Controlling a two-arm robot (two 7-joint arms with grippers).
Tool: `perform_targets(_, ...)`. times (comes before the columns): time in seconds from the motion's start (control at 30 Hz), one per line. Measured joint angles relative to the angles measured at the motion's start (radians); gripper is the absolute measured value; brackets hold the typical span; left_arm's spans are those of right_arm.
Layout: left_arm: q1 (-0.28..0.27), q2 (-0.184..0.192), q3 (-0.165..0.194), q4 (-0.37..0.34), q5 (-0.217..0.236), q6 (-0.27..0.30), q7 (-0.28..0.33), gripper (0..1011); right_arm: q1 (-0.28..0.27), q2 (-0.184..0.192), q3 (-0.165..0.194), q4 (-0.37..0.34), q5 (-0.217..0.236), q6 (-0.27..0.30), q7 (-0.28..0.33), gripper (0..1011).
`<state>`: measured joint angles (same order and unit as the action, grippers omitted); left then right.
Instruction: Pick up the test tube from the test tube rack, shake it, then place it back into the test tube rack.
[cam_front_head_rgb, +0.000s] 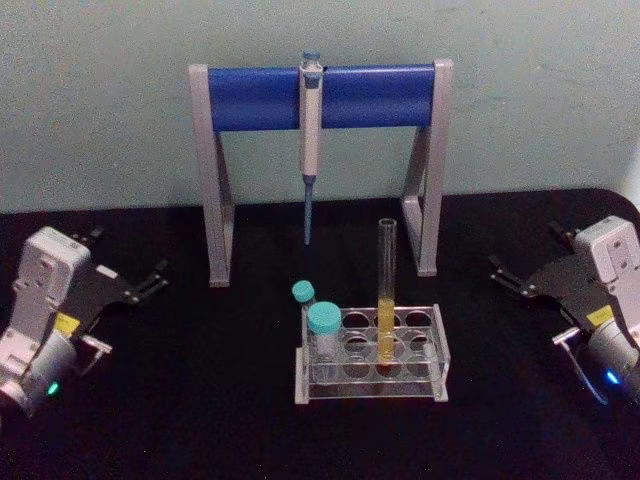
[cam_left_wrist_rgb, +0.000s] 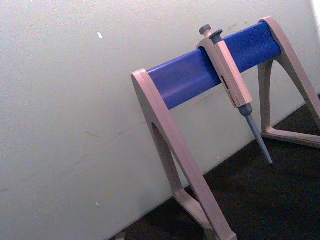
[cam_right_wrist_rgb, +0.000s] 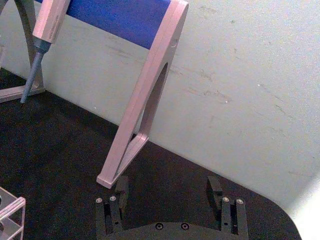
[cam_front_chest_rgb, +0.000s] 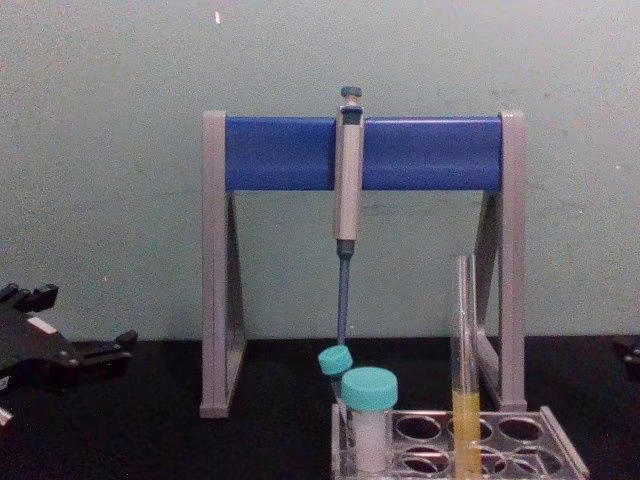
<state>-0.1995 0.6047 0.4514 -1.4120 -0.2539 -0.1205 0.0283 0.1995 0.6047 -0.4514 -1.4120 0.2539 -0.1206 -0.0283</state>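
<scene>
Head view, L to R. Left hand (cam_front_head_rgb: 127, 255) rests far left over the black surface (cam_front_head_rgb: 200, 400), fingers spread, holding nothing, well apart from the rack.

At the back is the grey-and-blue stand (cam_front_head_rgb: 250, 98) w/ the pipette (cam_front_head_rgb: 311, 140) hanging down, tip behind the rack. Test tube rack (cam_front_head_rgb: 372, 394) is front middle. Two teal-capped vials (cam_front_head_rgb: 323, 322) stand at its left end. Test tube (cam_front_head_rgb: 386, 280) stands upright in a hole near the middle. It has yellow liquid low down, no cap, and its top pokes way above the rack.

Right hand (cam_front_head_rgb: 527, 252) rests far right, fingers spread wide, empty. It's prob. the nearer one to the tube.

What could go wrong:
- Tube is thin, smooth glass. A weak squeeze may let it slip, a hard one may crack it.
- A sideways bump could tip the light rack or knock the vials.
- No cap, so big shakes may slosh liquid out.
- Lifting it too far back may hit the pipette tip.
- Miss the hole going back in & the tube falls over.
</scene>
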Motion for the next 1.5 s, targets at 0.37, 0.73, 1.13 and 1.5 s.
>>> perform_targets(0.37, 0.000, 0.000, 0.000, 0.000, 0.000, 0.000, 0.000, 1010, -0.005, -0.005, 0.013, -0.003, -0.007, 0.002, 0.011, 1000)
perform_targets(0.73, 0.000, 0.000, 0.000, 0.000, 0.000, 0.000, 0.000, 1010, -0.050, 0.000, 0.055, -0.063, 0.026, 0.029, 0.064, 1000)
perform_targets(1.13, 0.000, 0.000, 0.000, 0.000, 0.000, 0.000, 0.000, 1010, -0.126, 0.013, 0.099, -0.188, 0.140, 0.095, 0.189, 1000)
perform_targets(1.5, 0.000, 0.000, 0.000, 0.000, 0.000, 0.000, 0.000, 1010, -0.148, 0.005, 0.108, -0.259, 0.218, 0.172, 0.310, 1000)
